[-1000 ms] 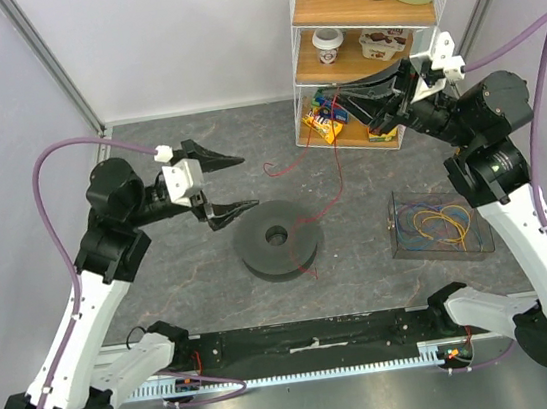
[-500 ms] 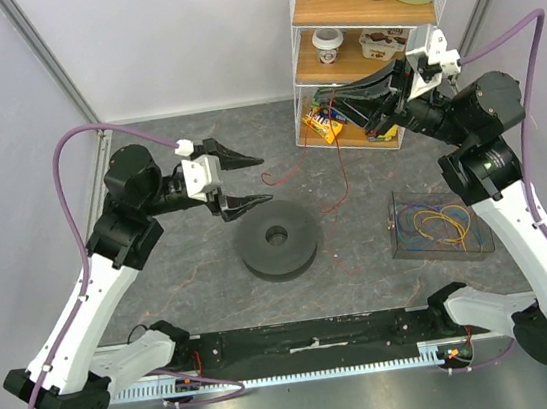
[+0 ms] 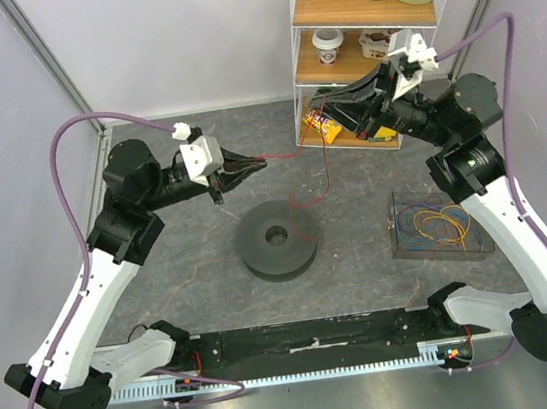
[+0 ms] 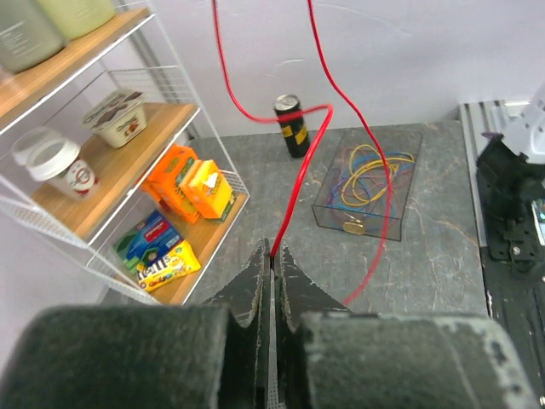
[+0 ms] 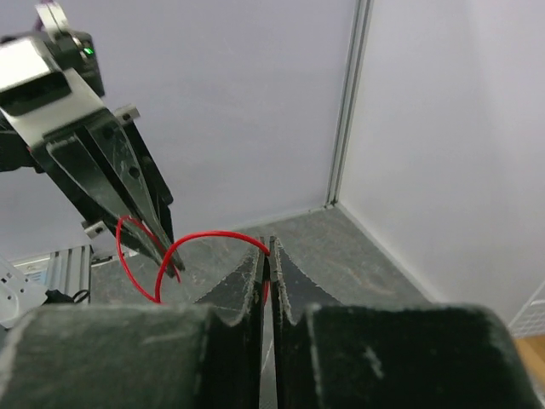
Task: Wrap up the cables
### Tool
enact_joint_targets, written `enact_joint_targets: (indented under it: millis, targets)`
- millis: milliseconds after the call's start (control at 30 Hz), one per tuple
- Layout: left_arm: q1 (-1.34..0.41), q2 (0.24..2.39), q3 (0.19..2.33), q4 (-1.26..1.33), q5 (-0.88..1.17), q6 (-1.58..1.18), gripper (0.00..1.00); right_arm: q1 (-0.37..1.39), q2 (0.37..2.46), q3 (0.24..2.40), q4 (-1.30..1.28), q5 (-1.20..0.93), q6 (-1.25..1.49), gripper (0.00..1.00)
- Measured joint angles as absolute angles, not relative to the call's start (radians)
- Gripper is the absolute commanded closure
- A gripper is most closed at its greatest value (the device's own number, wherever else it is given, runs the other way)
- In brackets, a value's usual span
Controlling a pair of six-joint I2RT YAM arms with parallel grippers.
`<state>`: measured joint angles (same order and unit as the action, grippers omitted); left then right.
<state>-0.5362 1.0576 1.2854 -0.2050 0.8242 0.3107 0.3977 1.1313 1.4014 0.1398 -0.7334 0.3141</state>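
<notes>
A thin red cable point(image 3: 320, 158) hangs slack between my two grippers, above the dark grey spool point(image 3: 276, 238) lying flat in mid-table. My left gripper point(image 3: 251, 167) is shut on one end of it; in the left wrist view the red cable point(image 4: 294, 196) comes straight out of the left gripper point(image 4: 272, 251) tips and loops upward. My right gripper point(image 3: 329, 108) hovers in front of the shelf rack. The wrist view shows the right gripper point(image 5: 266, 243) with jaws nearly together and the red cable point(image 5: 213, 236) pinched at the tips. More cables point(image 3: 437, 218) of several colours lie in a clear box.
A white wire shelf rack point(image 3: 300, 80) with snack packs, cups and bottles stands at the back right, close behind the right gripper. The clear box point(image 3: 400, 248) sits on the right of the table. A black can point(image 4: 292, 125) stands by the right wall.
My left gripper has swung right toward the rack and closed on the red cable. The right gripper has shifted left with its end, and the cable has swung left over the spool.
</notes>
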Motion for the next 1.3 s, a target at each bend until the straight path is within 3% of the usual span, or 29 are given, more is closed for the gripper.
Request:
enact_joint_targets:
  millis: [67, 133, 233, 333, 667, 1033, 1300]
  targets:
    - [-0.533, 1.050, 1.287, -0.204, 0.780, 0.273, 0.98, 0.398, 1.141, 1.372, 0.141, -0.723, 0.323, 0.54]
    - [-0.529, 1.045, 1.291, -0.204, 0.739, 0.241, 0.98, 0.398, 1.161, 1.346, 0.141, -0.712, 0.327, 0.36]
    - [-0.516, 1.038, 1.306, -0.204, 0.669, 0.192, 0.98, 0.398, 1.198, 1.312, 0.112, -0.694, 0.316, 0.20]
    - [-0.501, 1.031, 1.324, -0.206, 0.587, 0.161, 0.98, 0.397, 1.211, 1.272, 0.025, -0.667, 0.268, 0.12]
    - [-0.463, 1.026, 1.401, -0.229, 0.349, 0.143, 0.98, 0.309, 1.089, 1.058, -0.258, -0.614, 0.083, 0.09]
    - [-0.459, 1.029, 1.325, -0.256, 0.260, 0.143, 0.98, 0.285, 0.993, 0.788, -0.423, -0.694, -0.162, 0.19]
    - [-0.453, 1.033, 1.314, -0.260, 0.236, 0.142, 0.98, 0.350, 1.045, 0.702, -0.415, -0.709, -0.284, 0.25]
